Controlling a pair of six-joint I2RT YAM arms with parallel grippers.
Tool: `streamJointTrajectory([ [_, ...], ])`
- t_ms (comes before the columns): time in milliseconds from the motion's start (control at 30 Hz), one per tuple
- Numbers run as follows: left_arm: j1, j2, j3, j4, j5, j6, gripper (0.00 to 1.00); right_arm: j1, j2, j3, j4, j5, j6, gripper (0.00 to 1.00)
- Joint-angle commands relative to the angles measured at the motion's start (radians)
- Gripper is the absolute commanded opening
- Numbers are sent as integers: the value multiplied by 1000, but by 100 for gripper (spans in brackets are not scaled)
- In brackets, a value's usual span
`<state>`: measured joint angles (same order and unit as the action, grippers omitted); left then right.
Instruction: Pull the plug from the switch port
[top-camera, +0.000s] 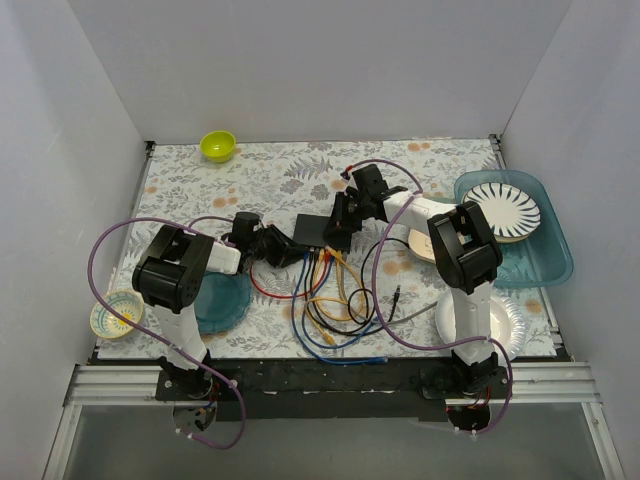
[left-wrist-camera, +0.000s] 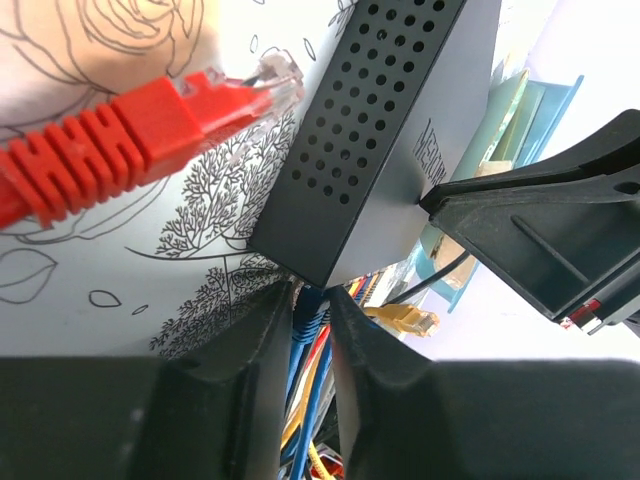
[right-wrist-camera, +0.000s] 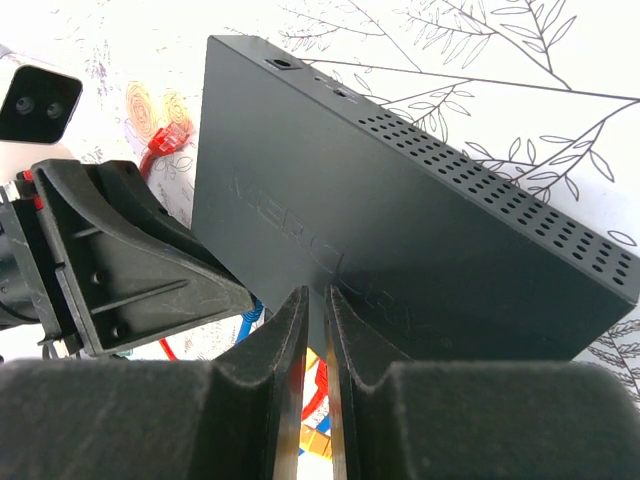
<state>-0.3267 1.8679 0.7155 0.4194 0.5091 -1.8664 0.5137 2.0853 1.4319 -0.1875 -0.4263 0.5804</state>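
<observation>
The switch (top-camera: 313, 229) is a flat dark grey box at the table's middle, with blue, red, orange and yellow cables (top-camera: 325, 300) fanning out towards the near side. In the left wrist view my left gripper (left-wrist-camera: 310, 296) is shut on a blue plug (left-wrist-camera: 309, 306) at the switch's (left-wrist-camera: 390, 130) socket edge. A loose red plug (left-wrist-camera: 150, 130) lies on the table beside the switch, and a loose yellow plug (left-wrist-camera: 405, 320) lies past it. My right gripper (right-wrist-camera: 317, 296) is shut, its tips resting on top of the switch (right-wrist-camera: 400, 230) near the socket edge.
A green bowl (top-camera: 218, 146) sits at the back left. A blue tray (top-camera: 555, 262) with a striped plate (top-camera: 505, 210) is at the right. A teal plate (top-camera: 222, 302) and a small bowl (top-camera: 115, 315) are at the left, a white plate (top-camera: 497, 322) at the near right.
</observation>
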Motion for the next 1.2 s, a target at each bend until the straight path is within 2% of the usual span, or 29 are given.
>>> streamJointTrajectory([
  [0,2,56,-21,-146,-104,24,17,0,38,-51,-83,75,-36,21],
  [167,3,54,-11,-157,-110,29,2,6,6,-68,-82,92,-45,21],
  [233,2,54,-10,-159,-109,30,0,14,-11,-65,-90,104,-53,21],
  [567,8,48,-25,-146,-87,44,0,100,-39,-28,-122,120,-114,20],
  [900,11,33,-19,-156,-57,75,0,126,64,45,-176,113,-117,19],
  [1167,11,-19,-60,-174,-47,113,0,115,125,122,-171,123,-44,18],
])
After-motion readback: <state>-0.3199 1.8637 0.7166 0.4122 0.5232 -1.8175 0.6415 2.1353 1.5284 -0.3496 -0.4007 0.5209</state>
